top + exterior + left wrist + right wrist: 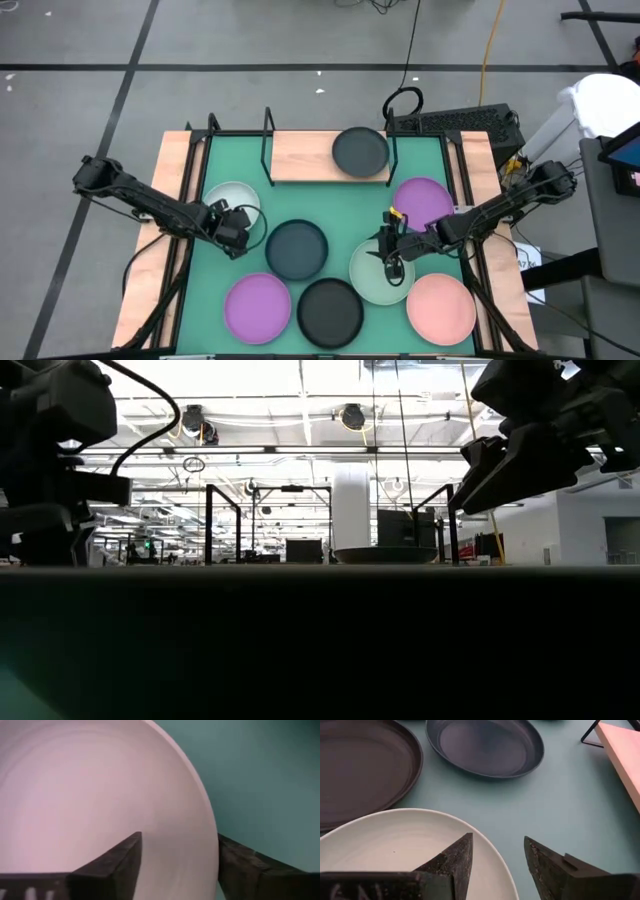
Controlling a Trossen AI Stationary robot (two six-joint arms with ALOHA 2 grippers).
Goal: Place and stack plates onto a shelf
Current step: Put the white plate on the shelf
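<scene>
green matting covers the tabletop point(345, 195), with grey floor all around it. at the far edge stands the shelf point(300, 156), a light-wood board in a black wire frame, and a dark grey plate point(359, 151) sits on its right end. seven plates lie on the mat: a white plate point(232, 198) at the left, a dark teal plate point(296, 249) in the middle, a purple plate point(258, 306) and a black plate point(330, 311) along the near edge, a salmon pink plate point(441, 307) at the near right, a pale mint plate point(380, 275) just beside it, and a second purple plate point(424, 198) farther back on the right. the left claw point(233, 229) is spread, its fingers point(112, 865) straddling the white plate's rim. the right claw point(392, 259) is also spread, one finger over the pale mint plate's rim and one outside it.
</scene>
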